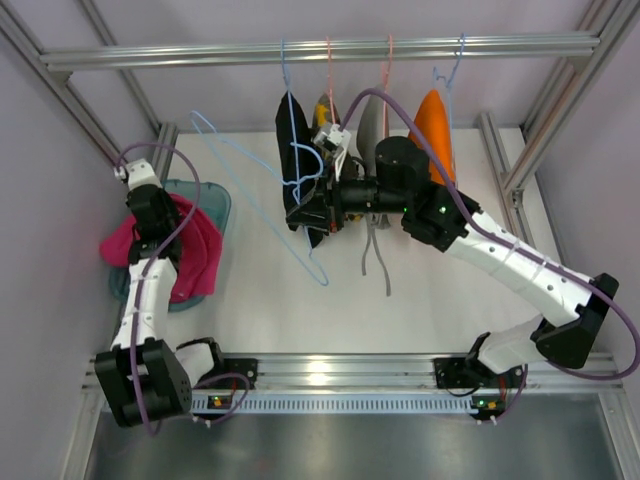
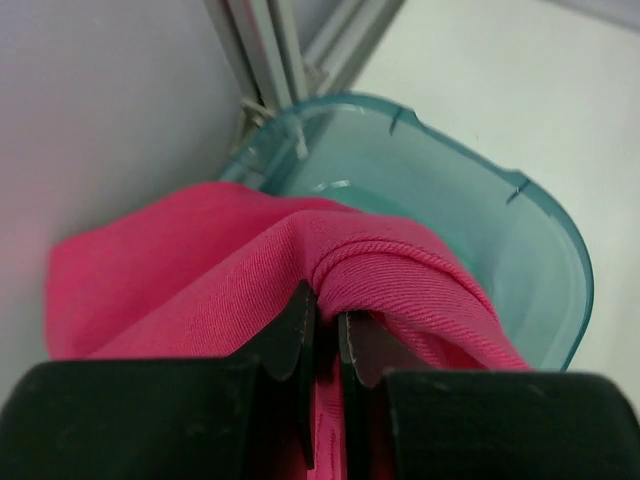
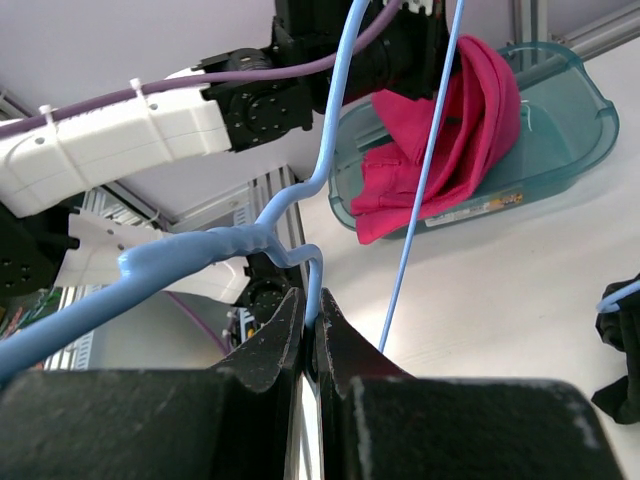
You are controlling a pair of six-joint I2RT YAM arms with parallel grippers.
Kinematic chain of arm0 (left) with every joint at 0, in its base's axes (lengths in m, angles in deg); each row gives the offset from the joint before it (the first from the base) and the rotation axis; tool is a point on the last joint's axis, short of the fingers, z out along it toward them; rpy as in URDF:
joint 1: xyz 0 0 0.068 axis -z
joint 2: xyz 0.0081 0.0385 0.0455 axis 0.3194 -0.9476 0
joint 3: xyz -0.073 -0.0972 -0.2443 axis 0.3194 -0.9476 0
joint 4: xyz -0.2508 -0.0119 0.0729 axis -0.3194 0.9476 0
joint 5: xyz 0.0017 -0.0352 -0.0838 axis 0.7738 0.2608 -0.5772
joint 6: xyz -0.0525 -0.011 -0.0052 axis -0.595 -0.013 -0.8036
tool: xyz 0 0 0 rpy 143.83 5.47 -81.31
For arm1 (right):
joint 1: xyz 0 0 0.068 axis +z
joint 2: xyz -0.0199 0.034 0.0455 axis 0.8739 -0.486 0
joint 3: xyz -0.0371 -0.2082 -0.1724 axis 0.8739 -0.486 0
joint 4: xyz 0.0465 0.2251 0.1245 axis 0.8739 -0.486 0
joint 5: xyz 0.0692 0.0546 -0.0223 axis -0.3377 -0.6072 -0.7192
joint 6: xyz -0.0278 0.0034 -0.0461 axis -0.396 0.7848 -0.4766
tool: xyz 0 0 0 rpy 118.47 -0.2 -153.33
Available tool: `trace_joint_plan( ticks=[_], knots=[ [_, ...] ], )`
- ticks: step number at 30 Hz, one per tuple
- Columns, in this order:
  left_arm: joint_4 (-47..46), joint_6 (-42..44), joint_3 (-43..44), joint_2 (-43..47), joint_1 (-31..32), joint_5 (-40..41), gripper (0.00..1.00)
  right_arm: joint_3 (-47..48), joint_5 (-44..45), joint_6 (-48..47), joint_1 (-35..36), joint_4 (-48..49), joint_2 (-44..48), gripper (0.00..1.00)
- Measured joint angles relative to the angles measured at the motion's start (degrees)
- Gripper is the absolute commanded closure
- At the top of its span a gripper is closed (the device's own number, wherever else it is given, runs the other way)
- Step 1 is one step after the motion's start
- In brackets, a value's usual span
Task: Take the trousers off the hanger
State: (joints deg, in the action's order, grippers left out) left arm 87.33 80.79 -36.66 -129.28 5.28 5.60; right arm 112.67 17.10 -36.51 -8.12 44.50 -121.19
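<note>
My left gripper (image 2: 328, 310) is shut on a fold of the pink trousers (image 2: 200, 270) and holds them over the teal bin (image 2: 480, 220). From above, the pink trousers (image 1: 190, 250) drape over the rim of that bin (image 1: 218, 200) at the left wall, below my left gripper (image 1: 160, 240). My right gripper (image 3: 312, 305) is shut on the wire of a light blue hanger (image 3: 190, 255). In the top view this hanger (image 1: 300, 240) slants across the table's middle from my right gripper (image 1: 305, 205). The black trousers (image 1: 291, 150) hang just behind it.
A metal rail (image 1: 300, 50) runs across the back with several hangers hooked on it. An orange garment (image 1: 437, 130) and a grey one (image 1: 370, 120) hang to the right of the black trousers. Frame posts stand at the table's corners.
</note>
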Motion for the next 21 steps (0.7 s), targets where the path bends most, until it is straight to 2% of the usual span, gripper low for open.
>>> trace_joint_plan(
  ticks=[3,6,10,13,16,17,19,20,21],
  knots=[
    [0.0,-1.4,-1.0,-2.7,0.0,-2.2,0.83,0.0,0.2,-0.2,-0.3,-0.8,0.5,1.0],
    [0.8,-2.3,-1.2,-3.8,0.1,-4.8,0.82,0.0,0.5,-0.2,-0.9,-1.0,0.8,1.0],
    [2.3,-3.0,-1.2,-5.0,0.2,-7.7,0.66,0.0,0.9,-0.1,-1.4,-1.0,0.9,1.0],
    [4.9,-3.2,-1.2,-7.1,0.2,-10.6,0.63,0.0,1.0,0.0,-1.4,-1.0,0.9,1.0],
    [7.9,-3.3,-1.1,-9.7,0.2,-14.2,0.56,0.0,1.1,0.0,-1.5,-1.0,0.9,1.0],
    [9.1,-3.5,-1.0,-10.3,0.2,-15.3,0.47,0.1,1.1,0.1,-1.5,-1.0,0.9,1.0],
    [11.8,-3.9,-0.6,-11.0,0.2,-17.2,0.37,0.2,1.1,0.5,-1.5,-1.0,0.9,1.0],
    [12.9,-4.2,-0.3,-10.9,0.2,-18.3,0.22,0.2,1.1,0.7,-1.5,-1.0,0.9,1.0],
    [13.9,-4.3,0.3,-10.5,0.2,-19.5,0.17,0.2,1.2,1.0,-1.5,-1.0,0.9,1.0]
  ],
)
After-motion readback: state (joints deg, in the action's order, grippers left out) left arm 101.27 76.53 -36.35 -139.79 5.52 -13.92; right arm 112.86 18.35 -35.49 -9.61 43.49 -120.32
